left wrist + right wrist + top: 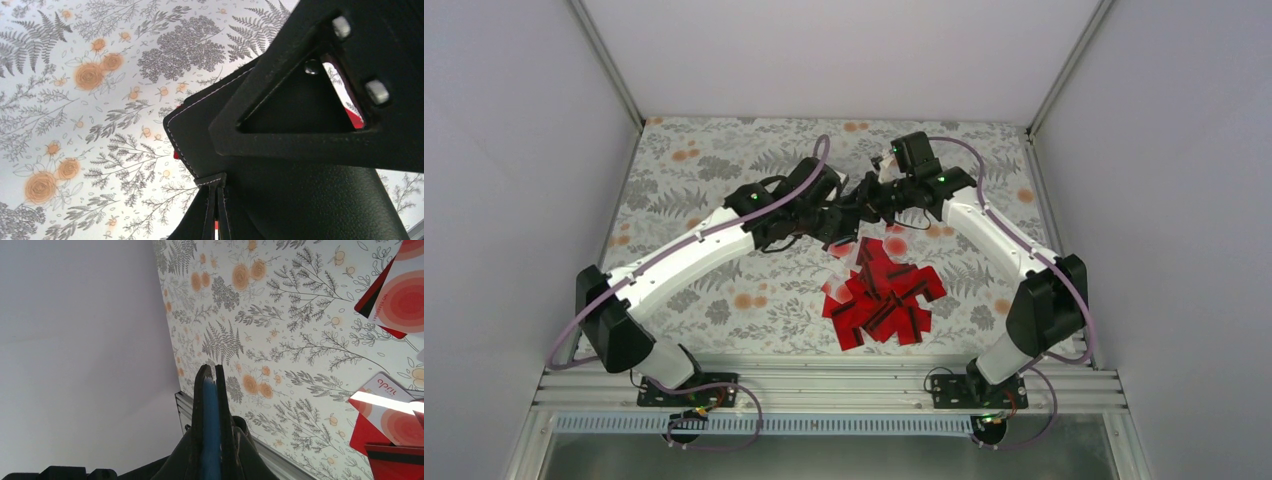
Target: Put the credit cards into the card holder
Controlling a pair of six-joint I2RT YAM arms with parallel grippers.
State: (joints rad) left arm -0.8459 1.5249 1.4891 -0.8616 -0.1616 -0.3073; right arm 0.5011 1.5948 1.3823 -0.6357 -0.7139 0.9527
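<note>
over cloth [75,125] | left tool [830,216], right tool [870,205] grip card holder [200,142] | card [387,407]: "april"

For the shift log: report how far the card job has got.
Done: no card clearly loaded. In hand: left gripper and right gripper are both shut on the card holder, held above the cloth. To do: the credit cards, a red pile on the cloth.

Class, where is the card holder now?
Top view: the card holder is held mid-table by the left end effector and right end effector, just beyond the red cards.
</note>
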